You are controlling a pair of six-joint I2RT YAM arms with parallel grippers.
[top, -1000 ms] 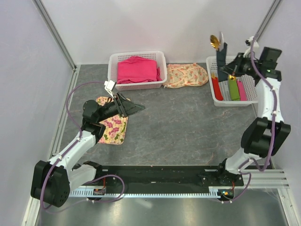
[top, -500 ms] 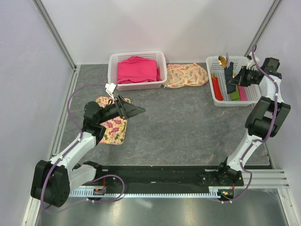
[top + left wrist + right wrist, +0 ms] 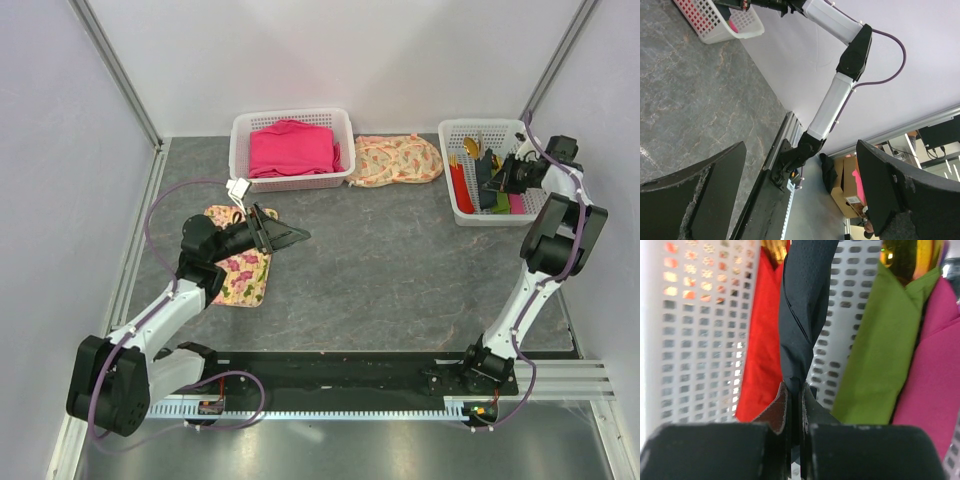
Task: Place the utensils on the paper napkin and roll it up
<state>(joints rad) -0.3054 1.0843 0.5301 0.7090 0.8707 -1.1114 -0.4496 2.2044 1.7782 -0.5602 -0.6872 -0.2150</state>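
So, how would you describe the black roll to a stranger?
Look in the white basket at the far right corner. The black roll is between the red roll and the green roll. It is the only dark one there, and the right gripper pinches it near its middle.

Robotics lab cell, white panel walls [image 3: 350, 60], aluminium frame posts [image 3: 115, 70], grey tabletop [image 3: 400, 270]
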